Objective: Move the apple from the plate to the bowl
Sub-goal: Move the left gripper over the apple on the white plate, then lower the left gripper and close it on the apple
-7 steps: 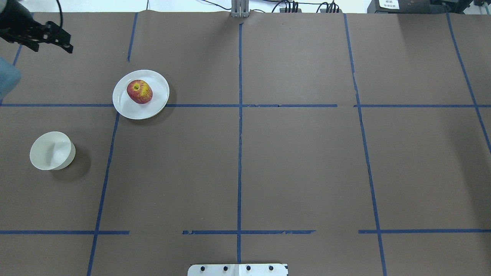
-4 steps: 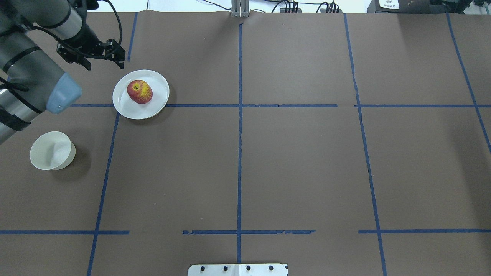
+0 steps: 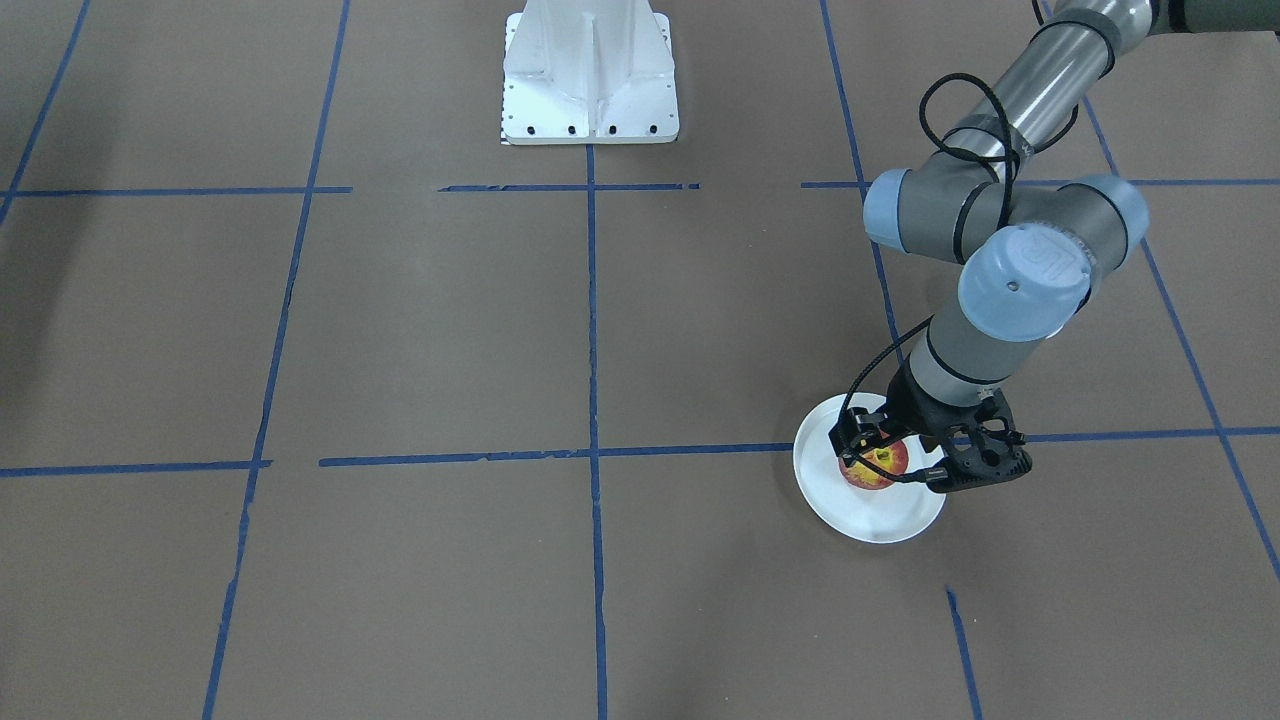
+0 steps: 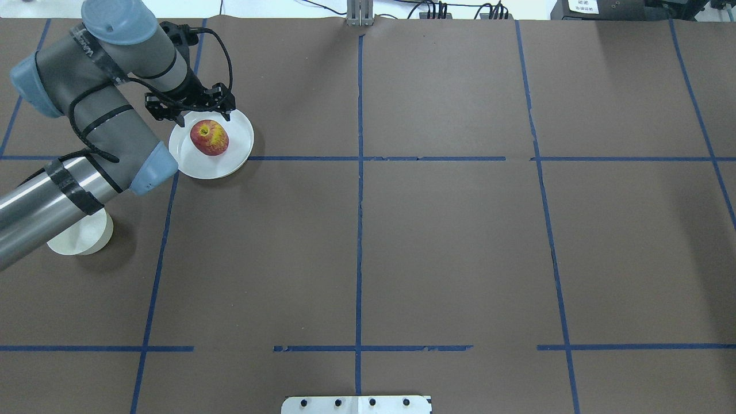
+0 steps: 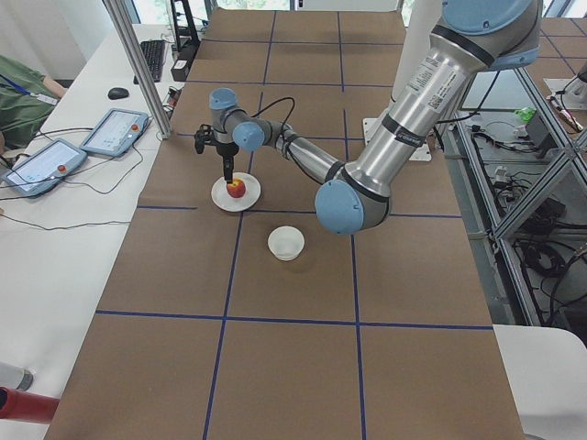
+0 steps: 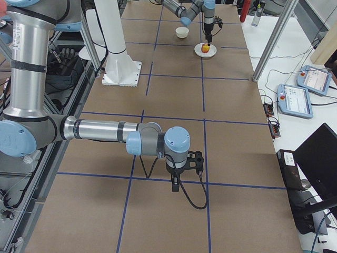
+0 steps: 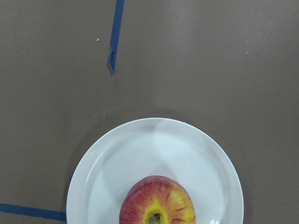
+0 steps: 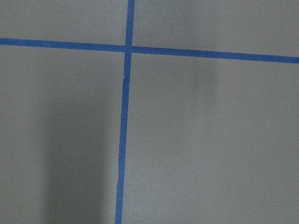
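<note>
Left gripper (image 4: 202, 115) above apple (image 4: 209, 137), jaws apart.
I see apple sitting on plate (image 4: 198, 165) (bowl (image 4: 86, 238) half hidden by arm); right gripper (image 6: 185, 171) jaws: can't tell.

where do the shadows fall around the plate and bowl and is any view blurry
Overhead exterior: the plate and bowl each throw a soft shadow toward that view's lower right, with no harsh glare. Left wrist view: sharp, the apple cut off by the bottom edge, faint shading across the plate. Right wrist view: only soft shadow bands on the table.
</note>
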{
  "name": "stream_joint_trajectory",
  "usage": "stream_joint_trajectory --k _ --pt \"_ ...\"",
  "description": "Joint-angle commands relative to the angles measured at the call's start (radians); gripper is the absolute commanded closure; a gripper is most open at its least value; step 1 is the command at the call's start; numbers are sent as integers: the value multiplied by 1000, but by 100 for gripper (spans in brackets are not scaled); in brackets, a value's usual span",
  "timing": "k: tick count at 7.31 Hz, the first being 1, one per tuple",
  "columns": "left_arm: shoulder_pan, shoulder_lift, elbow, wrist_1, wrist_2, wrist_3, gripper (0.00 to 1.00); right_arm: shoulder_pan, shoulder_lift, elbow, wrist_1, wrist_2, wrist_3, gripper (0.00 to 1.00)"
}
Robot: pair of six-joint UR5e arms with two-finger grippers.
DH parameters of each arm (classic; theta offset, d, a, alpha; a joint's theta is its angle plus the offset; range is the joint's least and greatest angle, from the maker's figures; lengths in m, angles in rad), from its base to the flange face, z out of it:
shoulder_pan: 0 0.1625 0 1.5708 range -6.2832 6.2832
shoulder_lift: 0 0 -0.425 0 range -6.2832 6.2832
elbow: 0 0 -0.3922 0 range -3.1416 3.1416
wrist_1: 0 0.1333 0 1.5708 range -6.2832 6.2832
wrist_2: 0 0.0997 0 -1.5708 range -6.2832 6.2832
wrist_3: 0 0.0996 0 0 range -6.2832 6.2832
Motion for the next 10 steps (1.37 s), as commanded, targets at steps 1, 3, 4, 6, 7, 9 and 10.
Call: stream_joint_trajectory --k 1,3,4,6,7,9,10 --pt "27 2 15 -22 24 -17 0 0 -1 0 0 0 0 0" --pt "32 8 21 -24 24 -17 0 0 1 0 -1 0 0 0" --pt "32 10 23 -22 24 -15 0 0 -1 0 0 0 0 0" --pt "29 11 23 -22 24 -14 0 0 1 0 0 0 0 0" --pt "29 11 34 -24 25 -14 0 0 1 0 0 0 0 0" --pt "29 11 79 -86 25 -14 0 0 -1 0 0 0 0 0" --pt "31 13 87 -109 25 -14 0 0 1 0 0 0 0 0"
